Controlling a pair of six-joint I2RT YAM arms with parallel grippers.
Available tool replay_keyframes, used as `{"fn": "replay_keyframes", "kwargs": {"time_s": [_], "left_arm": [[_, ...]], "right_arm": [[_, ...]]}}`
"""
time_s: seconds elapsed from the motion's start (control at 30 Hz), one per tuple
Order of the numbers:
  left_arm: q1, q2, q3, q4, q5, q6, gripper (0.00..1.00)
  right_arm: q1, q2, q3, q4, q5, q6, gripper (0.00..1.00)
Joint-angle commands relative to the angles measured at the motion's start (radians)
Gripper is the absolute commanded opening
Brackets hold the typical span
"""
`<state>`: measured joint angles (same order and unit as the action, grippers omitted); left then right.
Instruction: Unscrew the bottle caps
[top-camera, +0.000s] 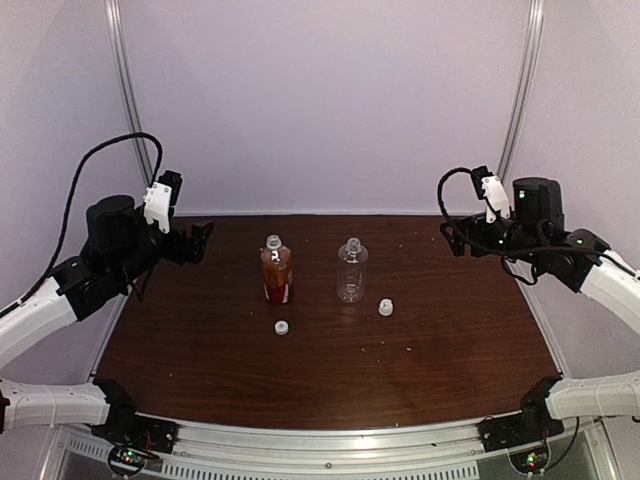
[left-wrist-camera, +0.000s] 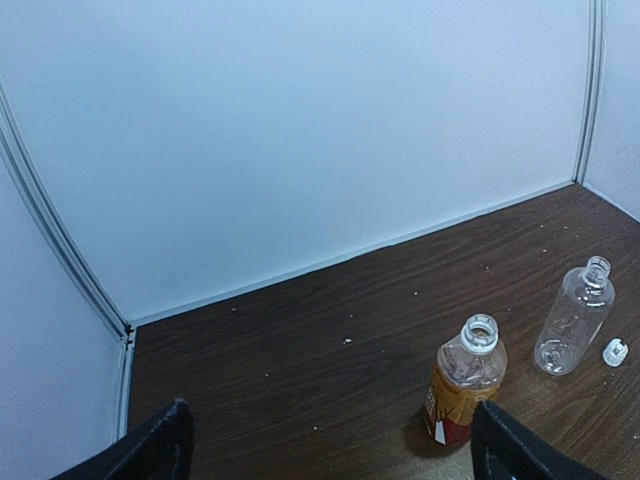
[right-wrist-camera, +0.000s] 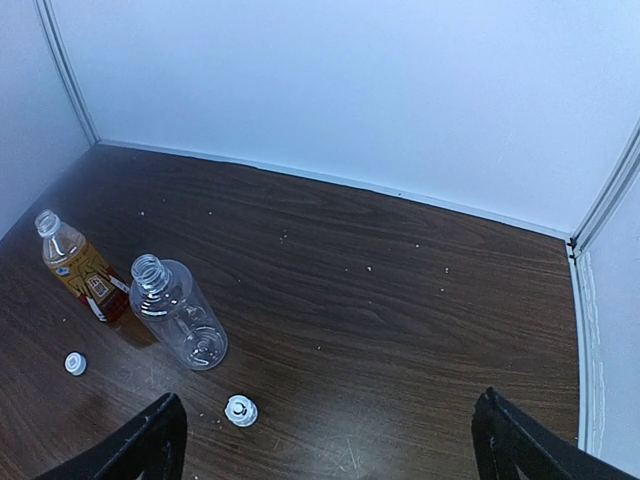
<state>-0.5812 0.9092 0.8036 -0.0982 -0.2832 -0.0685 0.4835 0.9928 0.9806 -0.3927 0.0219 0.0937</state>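
Caps (top-camera: 281, 327) off beside bottles (top-camera: 277, 275), far from left gripper (top-camera: 202, 239) and right gripper (top-camera: 450, 237); both seemingly spread

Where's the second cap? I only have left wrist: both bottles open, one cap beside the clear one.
Observer: The second cap lies on the table in front of the amber bottle, on the side nearer the arm bases, apart from it.
Operator: Right arm holding anything?
Observer: No. The right gripper hangs open and empty over the far right corner.
Operator: Where does mine sit from above?
Observer: The left gripper is over the far left edge, well clear of both bottles.
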Motion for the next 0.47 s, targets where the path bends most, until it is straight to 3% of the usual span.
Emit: {"fn": "replay_keyframes", "kwargs": {"time_s": [0.0, 0.43], "left_arm": [[0.008, 0.001, -0.005, 0.039, 0.013, 0.001, 0.98], [0.008, 0.002, -0.006, 0.041, 0.012, 0.007, 0.98]], "right_arm": [[-0.004, -0.007, -0.008, -0.002, -0.007, 0.005, 1.00], [-0.004, 0.009, -0.003, -0.007, -0.013, 0.007, 1.00]]}}
